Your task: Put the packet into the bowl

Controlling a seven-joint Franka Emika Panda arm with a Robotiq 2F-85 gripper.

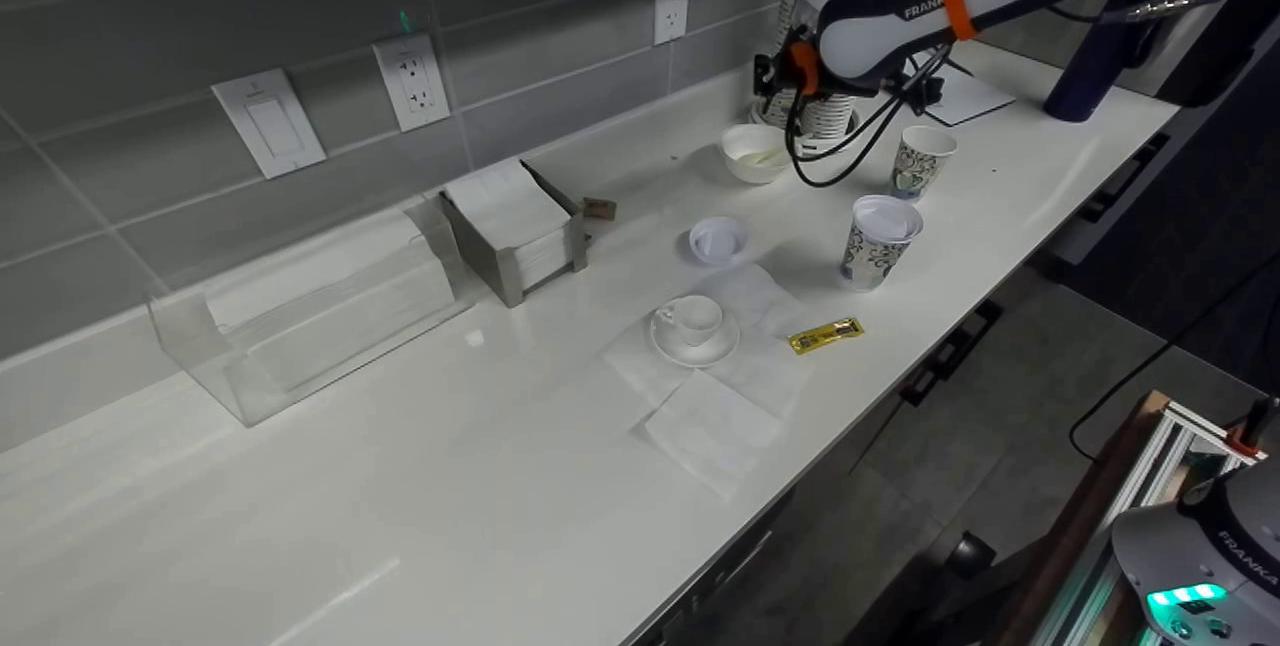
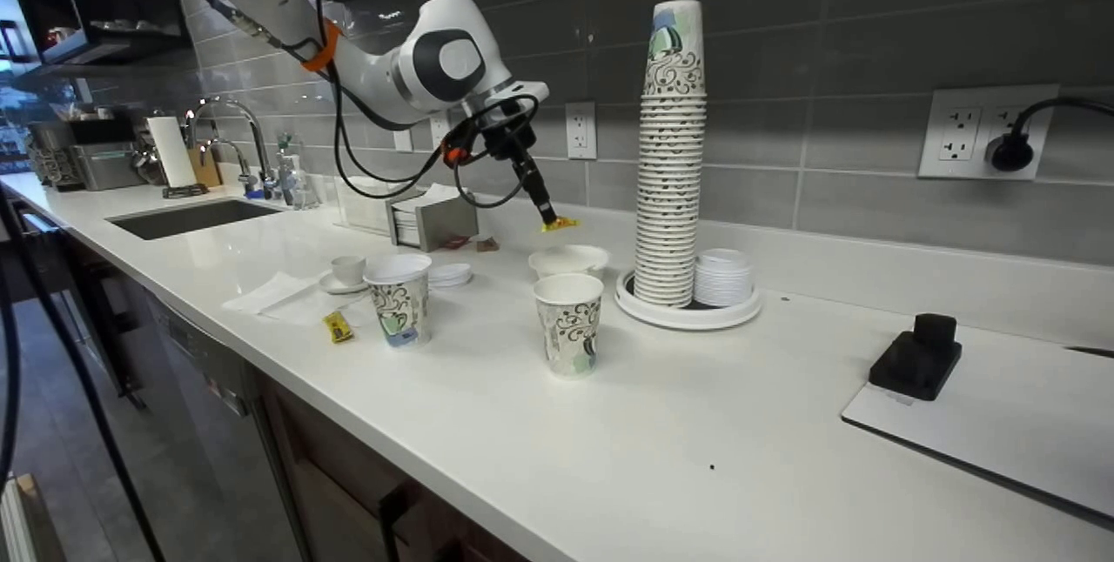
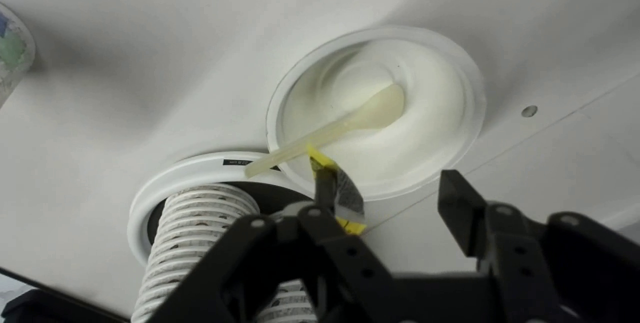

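Note:
The white round bowl (image 3: 435, 113) lies below my gripper in the wrist view, with a pale spoon (image 3: 377, 108) resting in it, its handle over the rim. The bowl also shows in both exterior views (image 1: 745, 166) (image 2: 570, 261). My gripper (image 3: 390, 195) is open, fingers wide apart. A yellow packet (image 3: 349, 195) clings to the inner face of the left finger in the wrist view, the right finger not touching it. In an exterior view the packet (image 2: 561, 224) hangs at the fingertip above the bowl. A second yellow packet (image 1: 826, 335) lies on the counter.
A tall stack of paper cups (image 2: 670, 179) stands on a round white tray (image 2: 687, 318) beside the bowl. Two paper cups (image 1: 922, 161) (image 1: 878, 241), a small white dish (image 1: 718, 240), a teacup on a saucer (image 1: 692, 321) and a napkin holder (image 1: 515, 226) stand nearby. The tiled wall is behind.

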